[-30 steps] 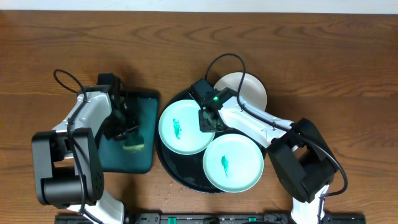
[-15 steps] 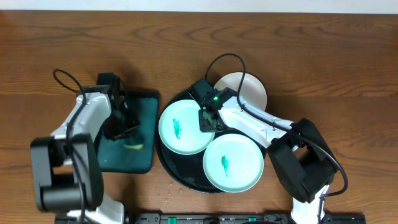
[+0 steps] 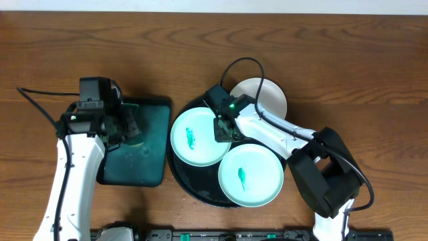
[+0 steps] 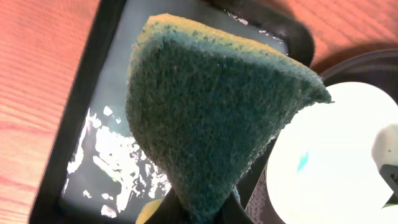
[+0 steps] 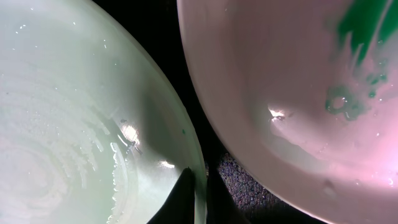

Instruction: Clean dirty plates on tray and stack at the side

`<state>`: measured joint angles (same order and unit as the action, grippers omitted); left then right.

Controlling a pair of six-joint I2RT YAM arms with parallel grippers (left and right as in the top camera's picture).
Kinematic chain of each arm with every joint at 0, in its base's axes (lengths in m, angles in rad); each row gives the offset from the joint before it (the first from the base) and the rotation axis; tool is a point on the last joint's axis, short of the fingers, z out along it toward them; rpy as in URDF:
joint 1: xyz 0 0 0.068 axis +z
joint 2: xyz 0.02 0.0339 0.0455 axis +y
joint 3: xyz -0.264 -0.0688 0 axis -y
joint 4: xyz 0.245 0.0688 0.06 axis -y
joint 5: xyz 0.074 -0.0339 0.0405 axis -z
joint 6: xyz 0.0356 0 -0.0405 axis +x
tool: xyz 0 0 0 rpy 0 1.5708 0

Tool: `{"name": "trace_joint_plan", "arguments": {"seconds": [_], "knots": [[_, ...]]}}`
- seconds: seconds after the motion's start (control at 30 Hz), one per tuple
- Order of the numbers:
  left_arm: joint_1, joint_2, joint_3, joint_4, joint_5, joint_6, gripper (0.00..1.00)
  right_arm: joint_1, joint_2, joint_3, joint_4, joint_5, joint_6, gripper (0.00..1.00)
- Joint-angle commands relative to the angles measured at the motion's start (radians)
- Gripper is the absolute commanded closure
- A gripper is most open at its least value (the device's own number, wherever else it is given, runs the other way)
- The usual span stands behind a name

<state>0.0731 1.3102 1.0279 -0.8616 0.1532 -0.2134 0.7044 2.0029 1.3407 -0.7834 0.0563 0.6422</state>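
A green sponge is gripped by the left claw, a round mint-green plate by the right claw. The smear on the plate beside it must be wiped.

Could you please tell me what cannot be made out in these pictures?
- Left wrist: the green-and-yellow scouring sponge covers the middle of the frame, hiding part of the tray beneath it.
- Overhead: the right arm covers part of the round white plate and the glossy black round tray.
- Right wrist: too close; the greenish round plate and the pinkish round plate run off the edges, so which is which is unclear.
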Motion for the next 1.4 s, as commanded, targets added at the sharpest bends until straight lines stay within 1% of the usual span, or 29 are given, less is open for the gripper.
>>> {"name": "trace_joint_plan", "arguments": {"seconds": [0.0, 0.07, 0.2, 0.43, 0.5, 0.63, 0.7, 0.87, 1.0, 1.13, 1.23, 1.27, 1.37], "knots": [[-0.001, -0.032, 0.002, 0.027, -0.015, 0.026, 0.92, 0.014, 0.034, -0.009, -0.007, -0.012, -0.012, 0.97], [-0.002, -0.036, 0.002, 0.052, -0.036, 0.027, 0.93, 0.014, 0.034, -0.009, -0.007, -0.012, -0.012, 0.97], [-0.029, -0.039, 0.002, 0.107, -0.123, 0.031, 0.93, 0.014, 0.034, -0.009, -0.007, -0.012, -0.012, 0.97], [-0.099, -0.039, 0.002, 0.117, -0.222, 0.030, 0.92, 0.014, 0.034, -0.009, -0.006, -0.012, -0.013, 0.97], [-0.117, -0.039, 0.002, 0.118, -0.253, 0.029, 0.93, 0.014, 0.034, -0.009, -0.006, -0.012, -0.013, 0.97], [-0.127, -0.038, 0.002, 0.117, -0.255, 0.007, 0.93, 0.014, 0.034, -0.009, -0.006, -0.012, -0.012, 0.97], [-0.127, -0.035, 0.002, 0.100, -0.248, -0.037, 0.93, 0.014, 0.034, -0.009, -0.006, -0.012, -0.012, 0.97], [-0.124, 0.001, 0.002, 0.010, -0.094, -0.112, 0.93, 0.014, 0.034, -0.009, -0.010, -0.013, -0.012, 0.97], [-0.122, 0.048, 0.002, -0.028, 0.021, -0.105, 0.93, 0.014, 0.034, -0.009, -0.017, -0.012, -0.012, 0.98], [-0.122, 0.093, 0.002, -0.024, 0.098, -0.080, 0.93, 0.014, 0.034, -0.009, -0.019, -0.012, -0.012, 0.98], [-0.122, 0.113, 0.002, -0.010, 0.183, -0.053, 0.93, 0.014, 0.034, -0.009, -0.017, -0.012, -0.012, 0.98], [-0.122, 0.114, 0.002, 0.006, 0.259, -0.049, 0.93, 0.014, 0.034, -0.009, -0.016, -0.012, -0.012, 0.98], [-0.122, 0.114, 0.002, 0.033, 0.373, -0.050, 0.93, 0.014, 0.034, -0.009, -0.013, -0.012, -0.012, 0.98]]}}
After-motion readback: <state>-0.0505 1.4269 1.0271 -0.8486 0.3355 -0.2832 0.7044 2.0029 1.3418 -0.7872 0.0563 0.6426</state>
